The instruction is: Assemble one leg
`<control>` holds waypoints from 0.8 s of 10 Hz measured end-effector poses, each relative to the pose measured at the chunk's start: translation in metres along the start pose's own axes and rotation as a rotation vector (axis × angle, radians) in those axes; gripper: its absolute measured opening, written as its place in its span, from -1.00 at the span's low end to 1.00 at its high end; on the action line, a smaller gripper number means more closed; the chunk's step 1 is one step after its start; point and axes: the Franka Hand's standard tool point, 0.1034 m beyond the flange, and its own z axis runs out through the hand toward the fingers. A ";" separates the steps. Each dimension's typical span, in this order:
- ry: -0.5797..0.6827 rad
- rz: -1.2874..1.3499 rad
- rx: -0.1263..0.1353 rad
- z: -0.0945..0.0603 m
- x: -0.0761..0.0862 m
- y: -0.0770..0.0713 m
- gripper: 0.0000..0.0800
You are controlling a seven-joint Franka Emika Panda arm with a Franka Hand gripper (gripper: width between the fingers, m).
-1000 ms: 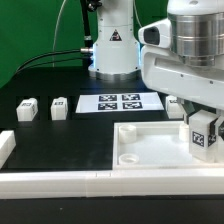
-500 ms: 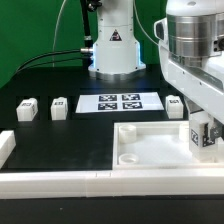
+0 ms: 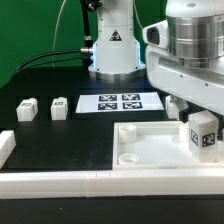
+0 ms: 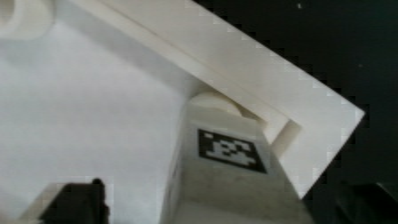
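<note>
My gripper (image 3: 204, 128) is open around a leg (image 3: 204, 138), a small white block with a square tag. The leg is upright at the right end of the large flat white panel (image 3: 150, 152), near a corner. In the wrist view the leg (image 4: 231, 165) stands between my dark fingers (image 4: 75, 203), its lower end against the panel (image 4: 89, 110) beside the raised rim (image 4: 240, 70). Two more legs (image 3: 26, 109) (image 3: 59, 107) lie on the table at the exterior view's left.
The marker board (image 3: 121, 102) lies behind the panel, in front of the robot base (image 3: 112, 50). A long white border bar (image 3: 60, 181) runs along the front. Another bar piece (image 3: 5, 148) sits at the exterior view's left edge.
My wrist swung slightly to the exterior view's right and back to the left. The leg stays at the panel's right end, at almost the same spot.
</note>
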 end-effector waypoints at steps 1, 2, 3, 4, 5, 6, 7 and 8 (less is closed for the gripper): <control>0.001 -0.137 -0.001 0.000 0.001 0.000 0.62; 0.001 -0.260 -0.001 0.000 0.002 0.000 0.62; 0.002 -0.361 -0.001 0.000 0.002 0.000 0.62; 0.002 -0.490 -0.001 0.000 0.003 0.000 0.62; 0.002 -0.583 -0.001 0.000 0.002 0.000 0.62; 0.003 -0.646 -0.001 0.000 0.002 -0.001 0.62; 0.012 -0.782 -0.009 0.000 0.002 -0.002 0.62; 0.013 -0.883 -0.011 0.000 0.001 -0.002 0.62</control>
